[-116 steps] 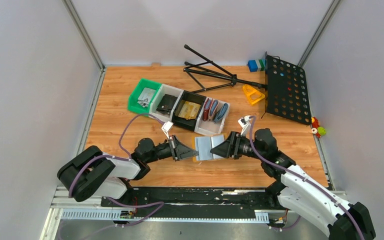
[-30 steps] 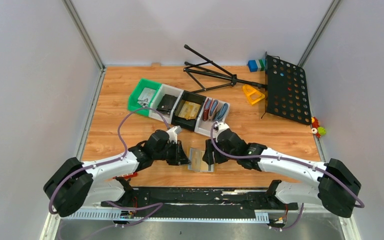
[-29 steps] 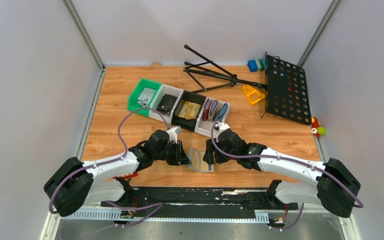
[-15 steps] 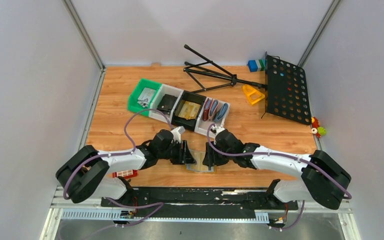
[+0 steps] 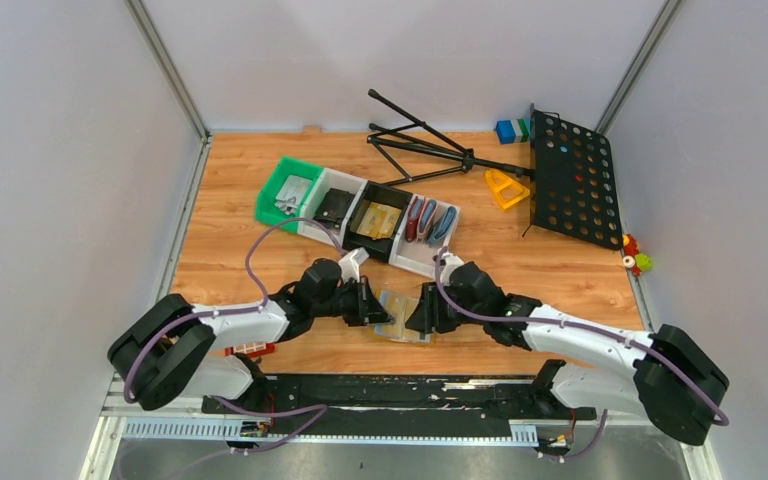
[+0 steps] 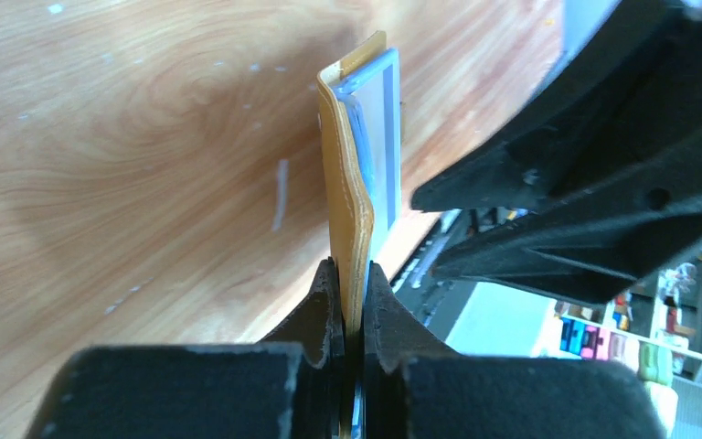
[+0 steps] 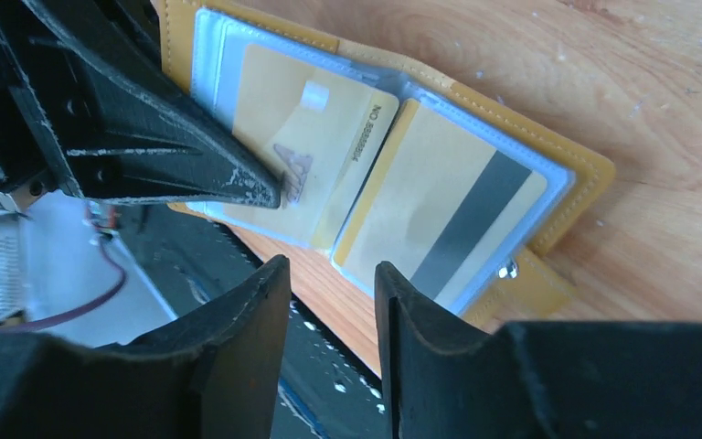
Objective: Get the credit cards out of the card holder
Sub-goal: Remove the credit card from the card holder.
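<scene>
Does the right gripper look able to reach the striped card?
Probably yes: the left gripper grips the open card holder, and the striped card lies unblocked before the right gripper, jaws parted.

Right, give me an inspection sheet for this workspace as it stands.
Surface: wooden table, white specks near the holder.
Job's things: card holder lies open; two credit cards sit in its clear sleeves.
Clutter: bins with wallets inside; folded music stand; yellow piece; small toys at the right edge.
Grippers: left gripper, jaws shut on the holder's mustard edge; right gripper, jaws parted above the cards, holding nothing.
Cables: purple cables loop off both arms, caught on nothing seen.
Surroundings: grey walls; shelves of colourful items beyond the table.
</scene>
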`<act>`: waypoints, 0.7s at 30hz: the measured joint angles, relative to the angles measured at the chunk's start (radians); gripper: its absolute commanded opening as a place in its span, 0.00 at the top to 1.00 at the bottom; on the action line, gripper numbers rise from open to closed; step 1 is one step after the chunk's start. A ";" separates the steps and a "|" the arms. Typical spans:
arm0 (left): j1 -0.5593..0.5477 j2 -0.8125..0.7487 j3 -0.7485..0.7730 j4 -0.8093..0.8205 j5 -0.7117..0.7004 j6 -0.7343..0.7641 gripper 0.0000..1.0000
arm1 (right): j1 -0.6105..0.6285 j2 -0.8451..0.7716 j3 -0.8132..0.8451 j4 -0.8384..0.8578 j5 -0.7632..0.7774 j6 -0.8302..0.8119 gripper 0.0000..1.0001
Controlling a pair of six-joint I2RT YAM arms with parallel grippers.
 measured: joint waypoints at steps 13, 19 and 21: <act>0.023 -0.101 -0.065 0.293 0.160 -0.229 1.00 | -0.157 -0.214 -0.153 0.291 -0.254 0.199 0.59; 0.031 -0.101 -0.104 0.474 0.205 -0.343 1.00 | -0.177 -0.255 -0.175 0.383 -0.312 0.286 0.71; 0.032 -0.102 -0.116 0.515 0.209 -0.370 1.00 | -0.179 -0.257 -0.179 0.406 -0.322 0.314 0.72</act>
